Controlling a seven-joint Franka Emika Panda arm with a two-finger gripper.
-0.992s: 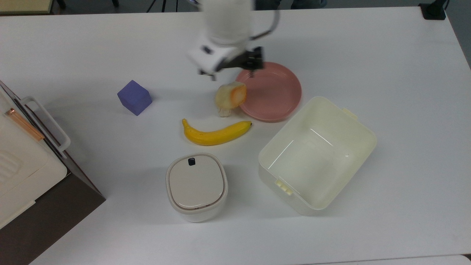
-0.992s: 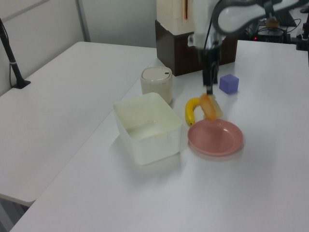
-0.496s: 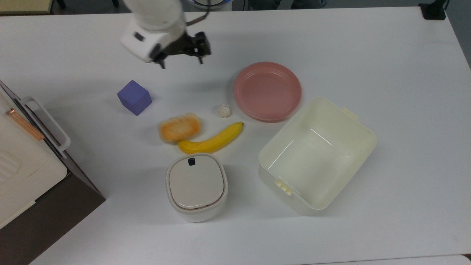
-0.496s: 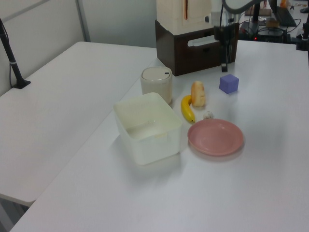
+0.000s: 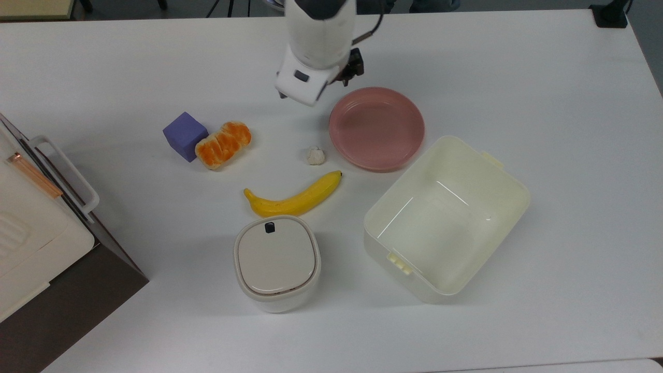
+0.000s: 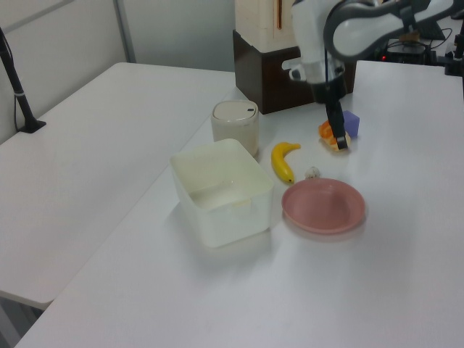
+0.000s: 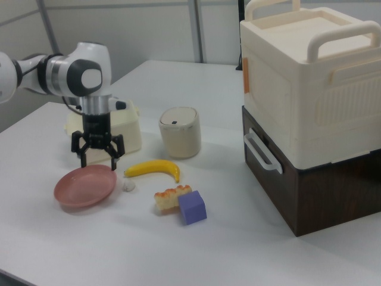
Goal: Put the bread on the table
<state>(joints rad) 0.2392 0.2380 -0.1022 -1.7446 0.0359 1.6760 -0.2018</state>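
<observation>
the large white table (image 5: pixel 544 77) carries a glossy orange-brown bread bun (image 5: pixel 223 144) (seemingly touching a purple cube (image 5: pixel 185 136)), yellow banana (image 5: pixel 293 199), small white lump (image 5: pixel 315 155), pink plate (image 5: pixel 376 128), cream tub (image 5: pixel 446 217), lidded container (image 5: pixel 276 262).

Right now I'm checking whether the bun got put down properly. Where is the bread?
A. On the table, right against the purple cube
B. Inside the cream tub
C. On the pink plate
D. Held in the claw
A: the bread lies on the white table right against the purple cube, while the claw hangs open and empty beside the pink plate, well away from it.
</observation>
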